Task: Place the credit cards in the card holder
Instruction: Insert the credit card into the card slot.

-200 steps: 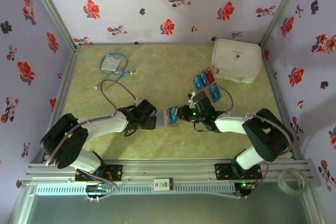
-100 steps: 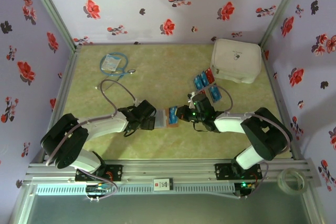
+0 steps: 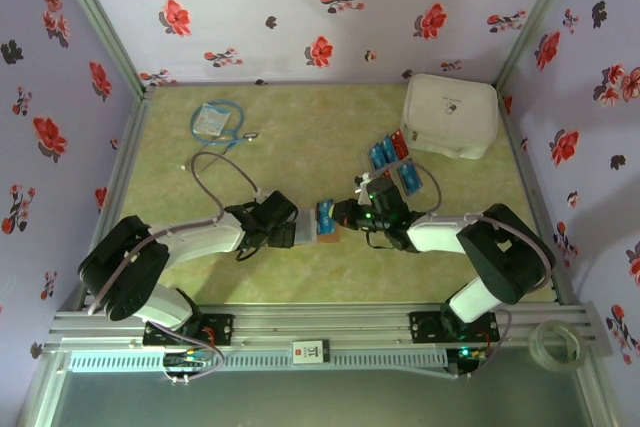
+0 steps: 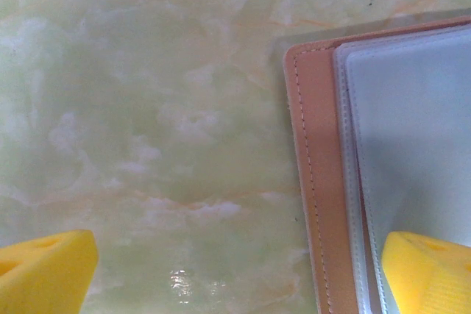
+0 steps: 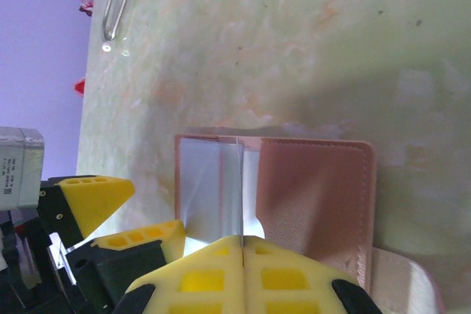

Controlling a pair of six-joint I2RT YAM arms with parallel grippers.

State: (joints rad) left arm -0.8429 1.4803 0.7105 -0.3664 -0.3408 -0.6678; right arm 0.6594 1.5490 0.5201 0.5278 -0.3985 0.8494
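Note:
The card holder (image 3: 318,234) lies open mid-table, its brown flap (image 5: 316,196) on one side and clear sleeves (image 5: 202,182) on the other. My right gripper (image 5: 242,244) is shut on a blue credit card (image 3: 327,214). That card shows edge-on (image 5: 241,182), standing upright over the holder's sleeves. My left gripper (image 4: 235,277) is open, and one yellow fingertip (image 4: 430,270) rests on the clear sleeve at the holder's edge (image 4: 316,182). From above, the left gripper (image 3: 295,231) is at the holder's left side. More credit cards (image 3: 393,159), red and blue, lie behind the right arm.
A big white rounded case (image 3: 450,115) stands at the back right, close to the loose cards. A blue-and-white packet with a stethoscope (image 3: 215,119) lies at the back left. Flowered walls close the table on three sides.
My right gripper has shifted slightly left with the blue card, further over the holder. The left arm has stayed still.

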